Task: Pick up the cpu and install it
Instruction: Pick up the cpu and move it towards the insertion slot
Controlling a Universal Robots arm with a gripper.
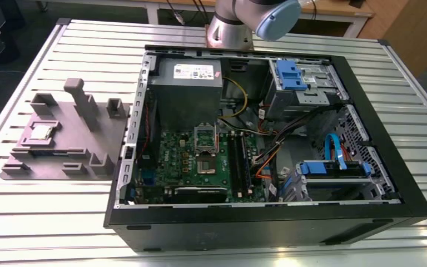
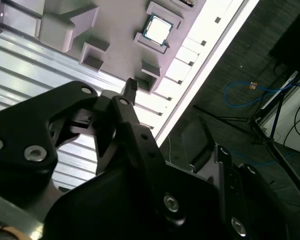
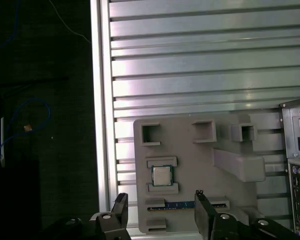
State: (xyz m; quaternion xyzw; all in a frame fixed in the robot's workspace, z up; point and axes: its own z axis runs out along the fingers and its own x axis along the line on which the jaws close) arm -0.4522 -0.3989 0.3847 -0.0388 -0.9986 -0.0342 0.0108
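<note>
The cpu [image 1: 41,132] is a small square chip with a silvery top. It lies flat in a recess of the grey-mauve plastic block [image 1: 87,139], on the slatted table at the exterior view's left. Both wrist views show the cpu [image 3: 161,175] [image 2: 157,27] seated in that recess. My gripper [image 3: 161,209] hangs well above the block, open, with nothing held. Its two black fingers stand wide apart, and the chip appears beyond the gap between them. One fingertip [image 2: 131,86] points toward the block's edge.
An open black computer case [image 1: 362,94] lies at the exterior view's right, holding the green motherboard [image 1: 176,156]. Its socket [image 1: 204,165] is uncovered, with the silver frame [image 1: 204,136] lifted. Upright posts [image 1: 76,92] rise from the block. The table's edge [image 3: 96,125] is close to the block.
</note>
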